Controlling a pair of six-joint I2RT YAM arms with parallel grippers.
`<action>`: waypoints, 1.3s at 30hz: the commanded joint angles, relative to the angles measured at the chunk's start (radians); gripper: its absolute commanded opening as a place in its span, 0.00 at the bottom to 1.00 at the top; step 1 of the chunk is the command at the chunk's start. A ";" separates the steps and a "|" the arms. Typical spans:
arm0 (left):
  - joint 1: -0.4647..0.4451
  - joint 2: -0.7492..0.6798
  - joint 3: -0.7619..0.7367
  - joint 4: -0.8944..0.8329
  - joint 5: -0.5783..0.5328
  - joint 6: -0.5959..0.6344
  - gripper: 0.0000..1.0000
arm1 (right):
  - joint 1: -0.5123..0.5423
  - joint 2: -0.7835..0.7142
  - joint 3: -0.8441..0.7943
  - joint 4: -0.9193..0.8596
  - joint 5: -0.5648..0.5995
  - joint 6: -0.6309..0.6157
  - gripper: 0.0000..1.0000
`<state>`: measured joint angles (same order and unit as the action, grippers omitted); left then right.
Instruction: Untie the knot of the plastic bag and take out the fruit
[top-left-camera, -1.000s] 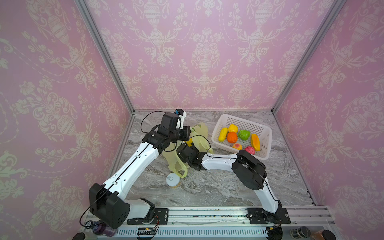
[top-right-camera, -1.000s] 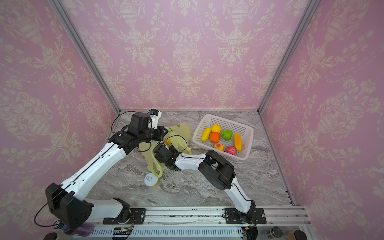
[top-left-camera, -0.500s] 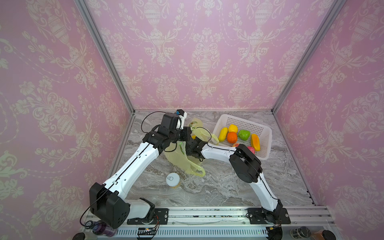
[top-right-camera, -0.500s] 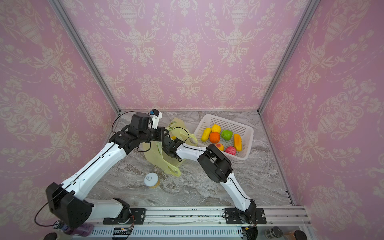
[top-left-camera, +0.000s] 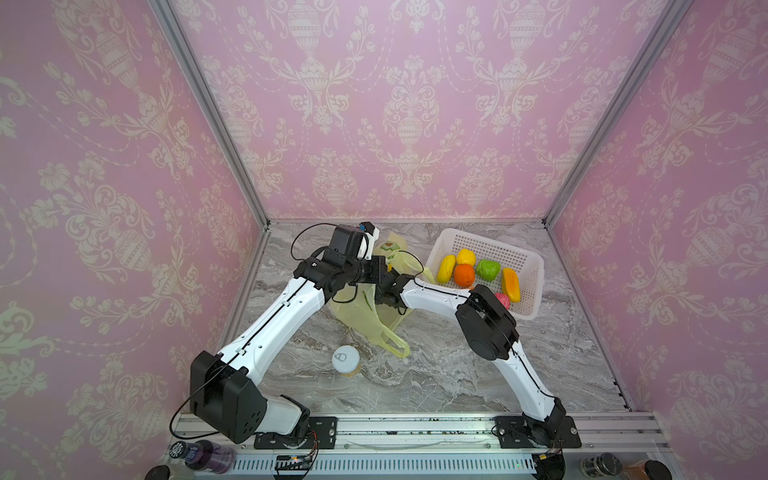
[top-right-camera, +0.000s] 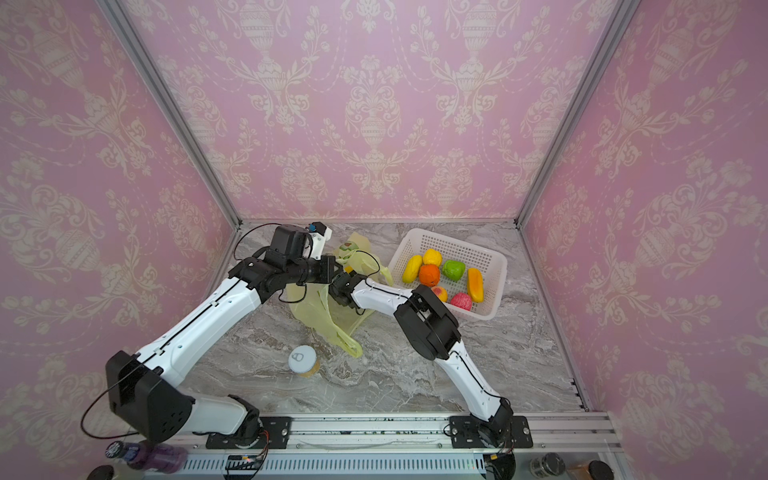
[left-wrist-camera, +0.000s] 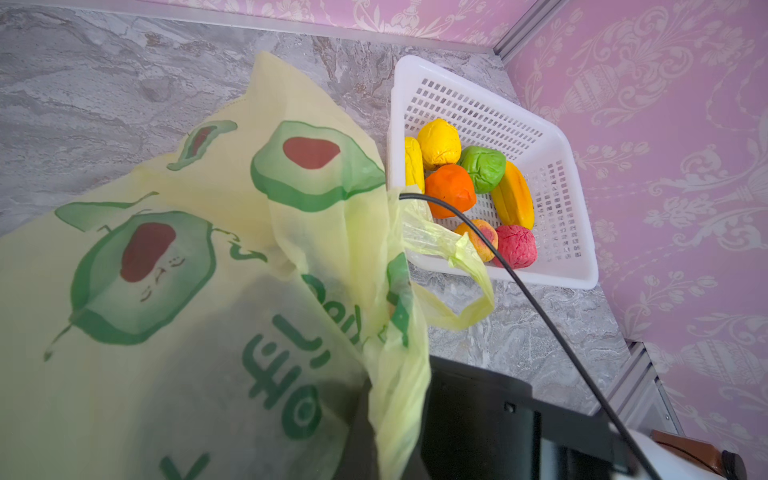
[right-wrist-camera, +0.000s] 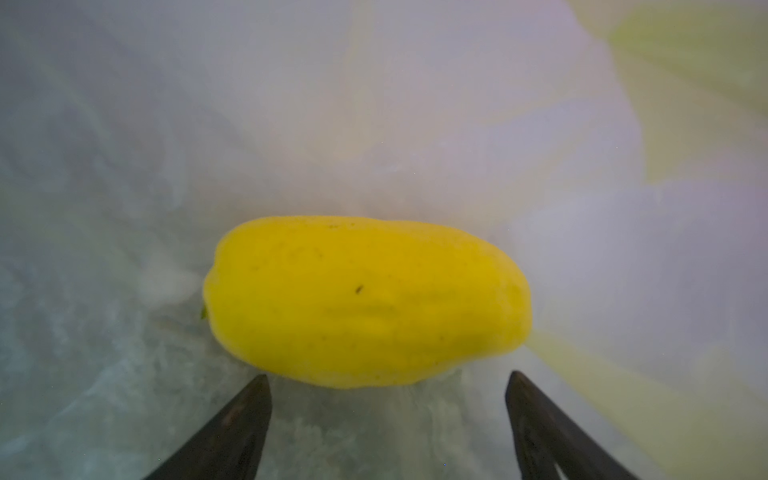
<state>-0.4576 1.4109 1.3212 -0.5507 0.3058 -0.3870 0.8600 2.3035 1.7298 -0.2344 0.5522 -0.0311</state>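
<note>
The yellow-green plastic bag with avocado prints is held up at its top, its bottom resting on the marble. My left gripper is shut on a bunched fold of the bag. The knot is out of view; a handle hangs as a loose loop. My right gripper is inside the bag and open, with a yellow fruit lying just beyond its fingertips, not gripped. Several more fruit lie in the white basket.
The white perforated basket stands at the back right, close to the right forearm. A round can with a pull-tab lid stands in front of the bag. Pink walls close in on three sides.
The right gripper has pushed back and deeper into the bag. The bag's lower part has shifted right, away from the can. The left arm has held still.
</note>
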 joint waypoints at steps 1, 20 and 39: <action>-0.006 0.002 0.049 -0.044 0.014 0.028 0.00 | 0.071 -0.102 -0.094 0.216 0.078 -0.125 0.97; -0.004 -0.195 -0.027 0.084 -0.089 0.120 0.00 | 0.124 0.008 0.112 -0.080 -0.023 -0.374 0.94; -0.003 -0.196 -0.028 0.082 -0.058 0.148 0.00 | 0.011 0.128 0.309 -0.464 -0.326 -0.307 0.94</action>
<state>-0.4614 1.2324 1.3033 -0.4862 0.2306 -0.2703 0.8780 2.3909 2.0029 -0.6037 0.2733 -0.3664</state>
